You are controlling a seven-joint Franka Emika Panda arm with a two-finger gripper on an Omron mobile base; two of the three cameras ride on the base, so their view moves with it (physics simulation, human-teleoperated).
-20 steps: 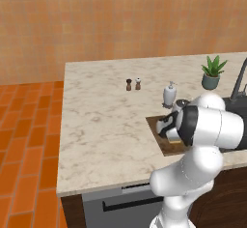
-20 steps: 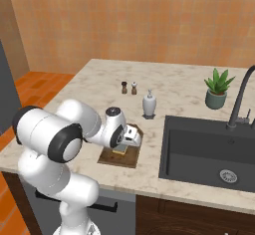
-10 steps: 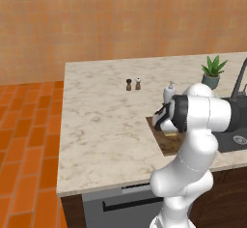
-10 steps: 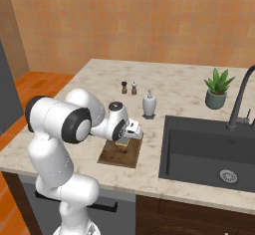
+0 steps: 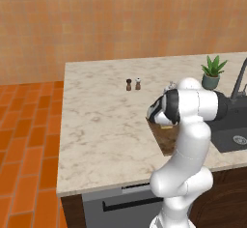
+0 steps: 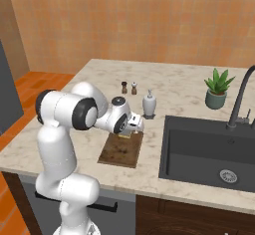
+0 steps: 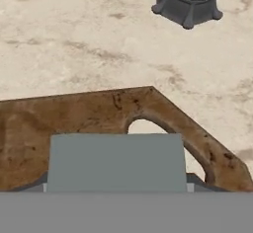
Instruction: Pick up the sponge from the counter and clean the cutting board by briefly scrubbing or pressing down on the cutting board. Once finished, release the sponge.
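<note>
sponge [image 7: 116, 162]: just one, grey-blue top, sat over the board
cutting board [image 6: 120, 150]: one, dark brown, had one handle slot
counter [image 5: 101, 125]: one marble-looking worktop
shakers: two little ones side by side, a dark one [image 6: 124, 86] and a lighter-topped one [image 6: 133, 88]
soap dispenser [image 6: 149, 103]: one, grey-white with a pump top
potted plant [image 6: 217, 88]: one, green leaves in a grey-blue pot
sink [image 6: 209, 154]: one dark basin, with one drain
faucet [image 6: 239, 100]: one, dark and curved
robot arm [image 6: 69, 144]: one white arm
gripper [image 6: 137, 125]: one on the arm; couldn't count its fingers, they were too hidden
</note>
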